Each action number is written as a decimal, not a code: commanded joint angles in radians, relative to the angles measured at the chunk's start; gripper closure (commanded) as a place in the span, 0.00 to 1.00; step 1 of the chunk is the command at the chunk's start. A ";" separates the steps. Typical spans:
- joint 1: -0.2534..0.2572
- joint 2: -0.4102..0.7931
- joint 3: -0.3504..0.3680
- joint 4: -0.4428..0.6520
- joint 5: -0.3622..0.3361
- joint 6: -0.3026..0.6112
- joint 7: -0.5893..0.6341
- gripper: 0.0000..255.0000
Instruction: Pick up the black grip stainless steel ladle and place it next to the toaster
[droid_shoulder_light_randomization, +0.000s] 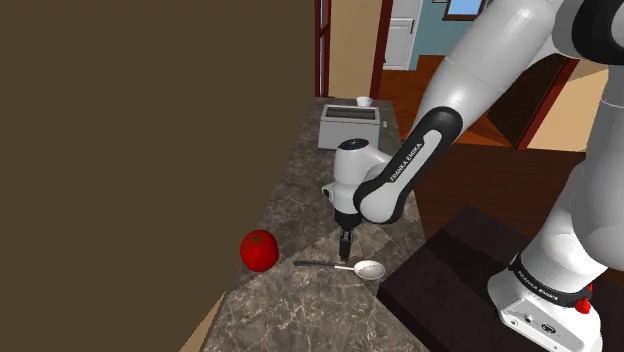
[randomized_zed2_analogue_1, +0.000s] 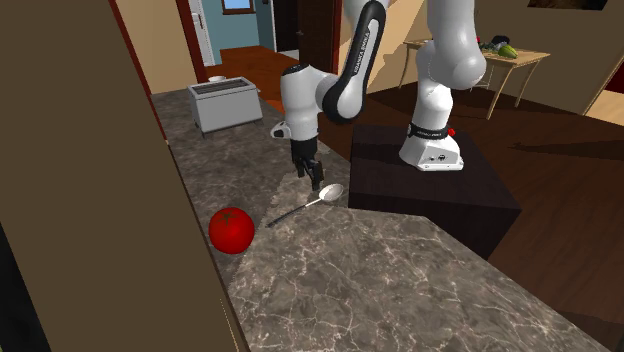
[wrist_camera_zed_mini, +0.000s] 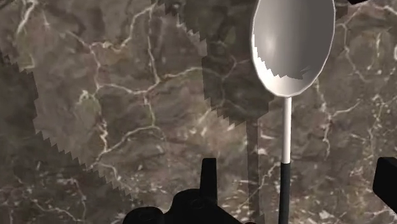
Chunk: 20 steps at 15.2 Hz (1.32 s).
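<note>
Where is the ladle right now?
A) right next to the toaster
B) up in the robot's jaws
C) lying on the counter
C: the ladle lies flat on the marble counter, its handle between open jaws that do not touch it.
</note>
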 joint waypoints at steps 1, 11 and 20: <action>0.029 0.084 0.000 0.039 -0.027 0.051 0.013 0.00; 0.072 0.224 -0.031 0.078 -0.060 0.153 0.032 0.00; 0.072 0.224 -0.031 0.078 -0.059 0.152 0.032 1.00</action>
